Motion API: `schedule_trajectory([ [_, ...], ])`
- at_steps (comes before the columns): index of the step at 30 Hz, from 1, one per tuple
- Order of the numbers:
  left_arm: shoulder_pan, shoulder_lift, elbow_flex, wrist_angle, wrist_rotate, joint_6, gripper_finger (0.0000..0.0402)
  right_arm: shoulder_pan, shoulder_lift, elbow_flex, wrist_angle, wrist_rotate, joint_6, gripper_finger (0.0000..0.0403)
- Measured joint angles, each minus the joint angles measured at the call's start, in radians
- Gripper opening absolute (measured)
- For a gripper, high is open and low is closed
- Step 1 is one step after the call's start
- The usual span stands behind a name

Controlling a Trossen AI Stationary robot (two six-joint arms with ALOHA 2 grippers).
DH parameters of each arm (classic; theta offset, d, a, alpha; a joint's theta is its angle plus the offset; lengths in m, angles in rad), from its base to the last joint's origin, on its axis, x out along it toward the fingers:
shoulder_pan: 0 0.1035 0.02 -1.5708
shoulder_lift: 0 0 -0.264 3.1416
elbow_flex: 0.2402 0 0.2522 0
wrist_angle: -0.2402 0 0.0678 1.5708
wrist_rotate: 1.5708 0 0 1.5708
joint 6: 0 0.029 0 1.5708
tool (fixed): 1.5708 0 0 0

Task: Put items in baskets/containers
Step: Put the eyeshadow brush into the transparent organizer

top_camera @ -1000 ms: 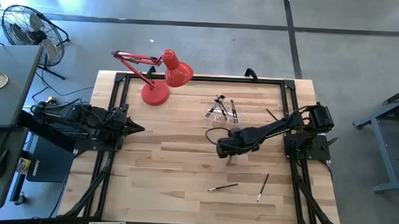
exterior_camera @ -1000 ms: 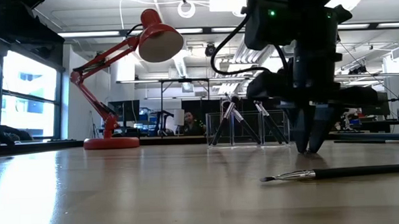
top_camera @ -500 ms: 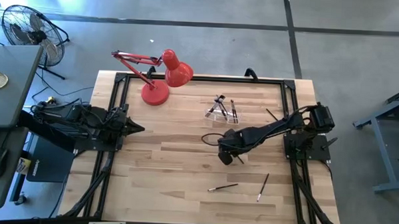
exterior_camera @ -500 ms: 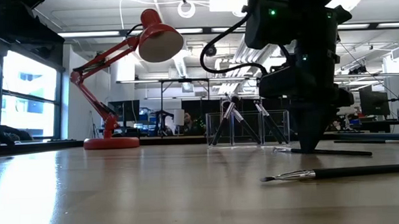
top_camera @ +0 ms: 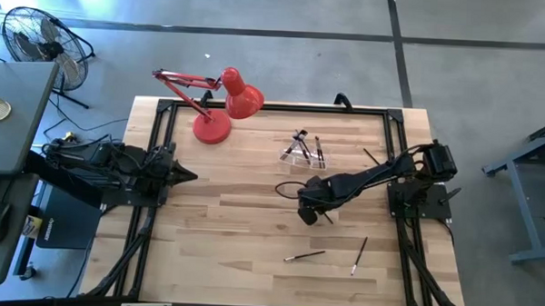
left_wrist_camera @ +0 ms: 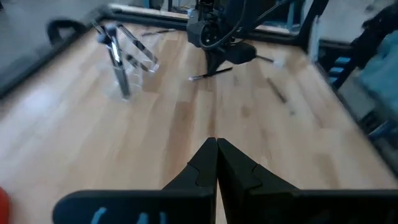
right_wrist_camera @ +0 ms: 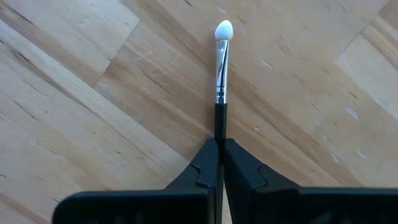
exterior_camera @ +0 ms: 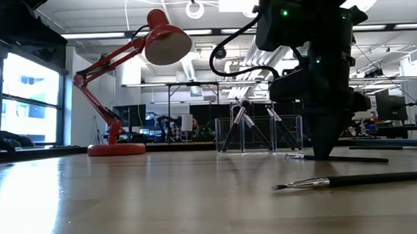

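My right gripper (top_camera: 309, 211) stands at mid-table, pointing down, shut on a thin brush (right_wrist_camera: 220, 81) with a white tip, silver ferrule and dark handle. The clear holder (top_camera: 302, 150) stands beyond it toward the far edge, with several brushes leaning inside it; the low view shows the holder (exterior_camera: 258, 132) behind the gripper (exterior_camera: 324, 154). Two more brushes (top_camera: 303, 256) (top_camera: 359, 254) lie flat nearer the near edge, and another (top_camera: 370, 156) lies by the right arm. My left gripper (top_camera: 192, 176) waits shut at the table's left side. My right gripper pinches the brush's dark handle (right_wrist_camera: 219, 127) between its two fingers, a little behind the ferrule. The fingers come from above, pointing down, and lie across the handle. The brush (exterior_camera: 358, 158) lies level and low over the table; whether it rests there I cannot tell.
A red desk lamp (top_camera: 222, 101) stands at the far left part of the table, its head reaching toward the middle. Black frame rails (top_camera: 274, 108) run along the table's edges. Bare wood lies between the two arms and across the left half.
My right gripper's fingers stood apart over the table a second ago and have shut on the brush handle. The brush now shows lying level on both sides of the fingers in the low view. The left arm has kept still.
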Motion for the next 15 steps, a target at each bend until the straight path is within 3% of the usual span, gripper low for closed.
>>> schedule_trajectory([
  [4,0.000,0.000,0.000,0.079,0.025,-0.129,0.0001,0.000,0.000,0.000,0.000,0.000,0.002,0.0006],
  [11,0.000,0.010,0.000,0.243,0.029,-0.133,0.0001,0.001,0.000,0.000,-0.001,0.011,0.002,0.0003],
  [15,0.000,0.132,0.002,0.340,0.036,-0.118,0.0001,0.001,0.000,0.000,-0.001,0.013,-0.014,0.0005],
])
